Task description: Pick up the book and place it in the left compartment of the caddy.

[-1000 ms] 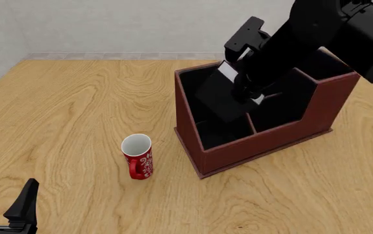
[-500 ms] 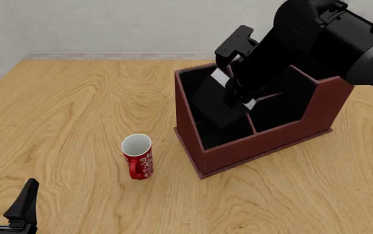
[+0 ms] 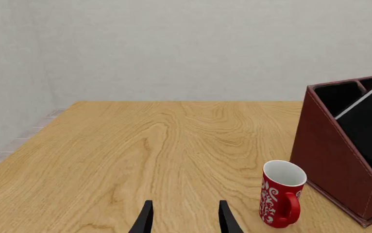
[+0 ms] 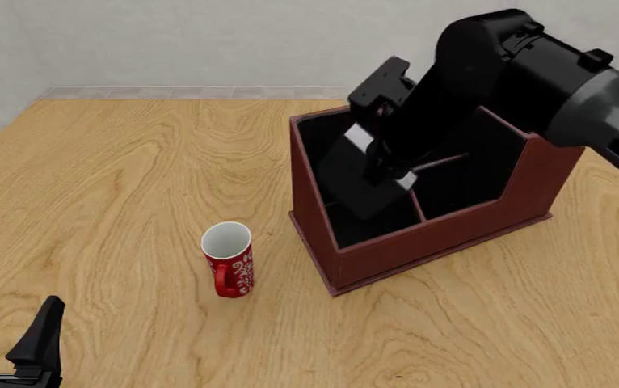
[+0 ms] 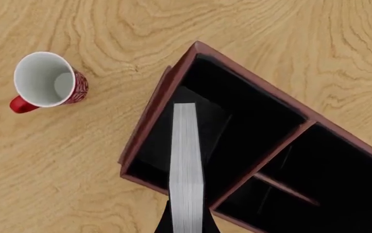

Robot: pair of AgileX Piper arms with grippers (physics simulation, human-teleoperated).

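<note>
The placing step is under way: the right gripper (image 4: 387,166) is clamping the book (image 4: 358,174) and holding it tilted, lower end already inside the left compartment (image 4: 326,166) of the caddy (image 4: 439,242), right of centre in the front view. Judging from this, the next move calls for lowering the book fully between the outer wall and divider, then releasing. The right arm is reaching in steeply from the upper right, while the left gripper (image 4: 13,335) is resting with fingers spread and holding nothing at the lower left, the mug (image 4: 229,259) standing well apart from it.

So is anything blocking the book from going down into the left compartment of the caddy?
Nothing visible is. The book, held in the right pincer, hangs tilted over the left compartment, whose black interior looks bare below it. The mug stands outside the caddy, off to its left.
</note>
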